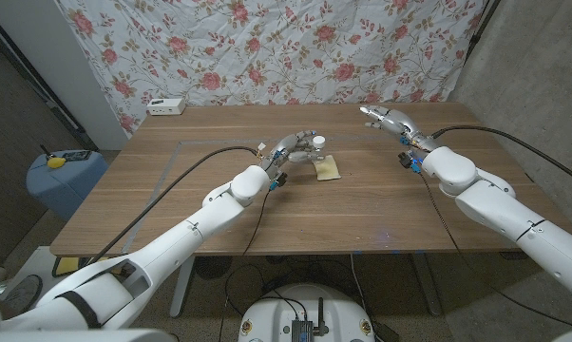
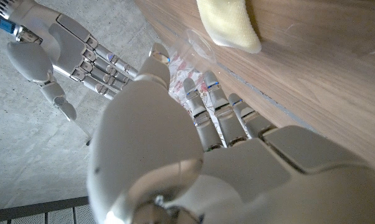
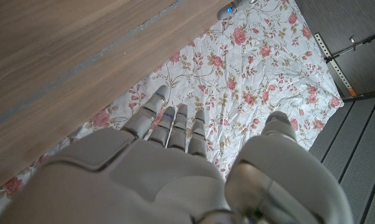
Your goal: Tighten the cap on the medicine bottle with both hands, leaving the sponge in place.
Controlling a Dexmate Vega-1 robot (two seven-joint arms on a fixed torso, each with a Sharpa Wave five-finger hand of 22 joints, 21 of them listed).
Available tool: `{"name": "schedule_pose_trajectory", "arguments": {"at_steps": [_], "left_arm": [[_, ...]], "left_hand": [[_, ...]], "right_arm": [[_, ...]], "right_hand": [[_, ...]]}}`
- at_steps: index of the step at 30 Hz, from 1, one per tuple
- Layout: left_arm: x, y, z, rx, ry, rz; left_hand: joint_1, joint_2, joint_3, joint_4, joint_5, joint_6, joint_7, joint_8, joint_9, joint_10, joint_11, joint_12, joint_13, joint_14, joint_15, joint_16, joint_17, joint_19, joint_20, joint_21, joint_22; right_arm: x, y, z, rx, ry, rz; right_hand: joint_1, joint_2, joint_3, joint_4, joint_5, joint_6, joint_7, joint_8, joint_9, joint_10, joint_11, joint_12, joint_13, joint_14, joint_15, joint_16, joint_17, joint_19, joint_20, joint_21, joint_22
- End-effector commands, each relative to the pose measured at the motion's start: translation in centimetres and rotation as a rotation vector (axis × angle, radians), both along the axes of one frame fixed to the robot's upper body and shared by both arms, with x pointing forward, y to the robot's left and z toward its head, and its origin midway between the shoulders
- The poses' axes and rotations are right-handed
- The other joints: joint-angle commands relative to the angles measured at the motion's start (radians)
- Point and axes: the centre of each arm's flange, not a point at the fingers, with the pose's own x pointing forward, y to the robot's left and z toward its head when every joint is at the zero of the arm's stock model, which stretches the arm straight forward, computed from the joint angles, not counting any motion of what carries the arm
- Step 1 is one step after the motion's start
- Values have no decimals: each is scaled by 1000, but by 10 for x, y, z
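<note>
From the head view we see the medicine bottle [image 1: 317, 144] held up above the middle of the counter [image 1: 172, 199], a little toward its far edge, with its white cap on top. The left hand [image 1: 291, 152] wraps around it from the robot's left, fingers curled against its side. The yellow sponge [image 1: 328, 167] lies just beside the bottle, on the side toward the counter's near edge. The right hand [image 1: 385, 121] hovers well apart, near the far edge toward the right corner, fingers loosely extended and holding nothing. A small white box [image 1: 165, 105] sits at the far left corner.

In the left wrist view we look along the left hand [image 2: 194, 130]: its fingers close on the clear bottle [image 2: 197, 46], though the cap is hard to make out. The sponge [image 2: 228, 25] lies beside it, and the right hand [image 2: 69, 53] shows beyond, fingers apart and empty.

In the right wrist view we see the right hand [image 3: 169, 162] with fingers slightly spread, over the counter's edge [image 3: 63, 56] and the flowered cloth [image 3: 256, 68] behind.
</note>
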Motion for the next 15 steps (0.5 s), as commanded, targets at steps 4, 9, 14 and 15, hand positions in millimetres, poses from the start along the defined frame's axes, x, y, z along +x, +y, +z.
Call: {"name": "schedule_pose_trajectory", "arguments": {"at_steps": [4,9,14,15], "left_arm": [[2,-6,2,16,-7,-10],[4,-8,3,22,-9,-16],[4,-10,4,25,-10,-22],[4,-11,4,27,-10,-22]], "left_hand": [[-1,8,7,0,-2,12,2,-3,2,21,-5,4,4,10,-117,-1,0,10,-74,-1,2],[-2,7,8,0,-3,12,2,-4,2,21,-5,3,4,9,-117,-2,0,10,-75,-1,2],[-3,7,9,0,-3,12,3,-4,2,24,-4,3,4,10,-116,-2,0,10,-74,-2,2],[-3,8,9,0,-3,12,2,-4,2,24,-4,4,4,10,-116,-2,0,9,-73,-2,2]], "right_arm": [[-14,13,17,-158,17,-67],[-18,17,21,-192,8,-75],[-23,21,25,-227,10,-81],[-24,22,26,-233,9,-83]], "right_hand": [[75,18,23,-57,-68,1,45,-3,4,8,-2,7,6,16,1,6,4,24,-29,5,3],[80,12,23,-62,-69,-1,56,-3,4,4,-4,5,6,16,2,5,4,26,-28,5,3],[85,8,23,-65,-70,-4,59,-4,4,0,-1,4,6,13,6,3,3,25,-27,4,3],[85,6,22,-66,-70,-5,59,-5,4,-1,-2,4,6,11,5,3,3,24,-25,4,3]]}}
